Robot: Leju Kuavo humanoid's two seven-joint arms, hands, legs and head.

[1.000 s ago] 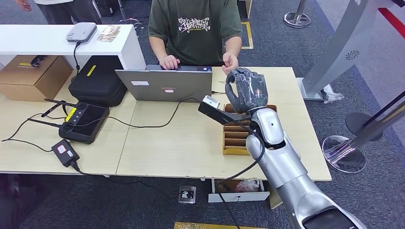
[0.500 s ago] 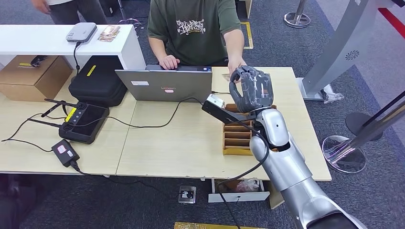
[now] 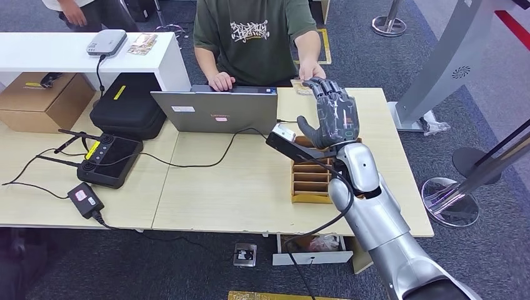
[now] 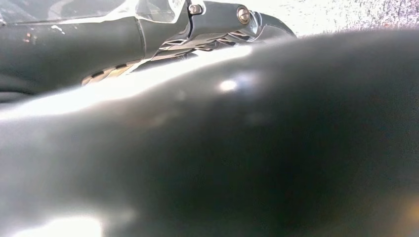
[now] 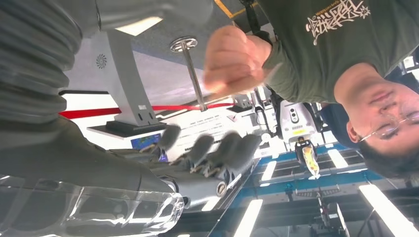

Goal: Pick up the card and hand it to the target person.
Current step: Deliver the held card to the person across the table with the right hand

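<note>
My right hand (image 3: pixel 331 115) is raised over the far right of the table, fingers stretched out and apart, nothing in them; its dark fingers (image 5: pixel 207 150) point toward the seated person (image 3: pixel 256 37). That person's hand (image 3: pixel 310 70) is just beyond my fingertips, closed into a fist (image 5: pixel 232 59). A small tan card (image 3: pixel 300 87) shows right under it at the table's far edge; whether it is held or lying there I cannot tell. The left wrist view is a dark blur with a bit of my left hand (image 4: pixel 217 19).
A cardboard box with slots (image 3: pixel 309 181) sits under my right forearm. An open laptop (image 3: pixel 215 111) with a cable stands before the person. A black case (image 3: pixel 128 106), a remote controller (image 3: pixel 109 159) and a small adapter (image 3: pixel 85 199) lie left. Another person stands far left.
My right hand went from curled to stretched open and rose slightly. The person's hand reached to my fingers, and is still stretched out there in a fist.
</note>
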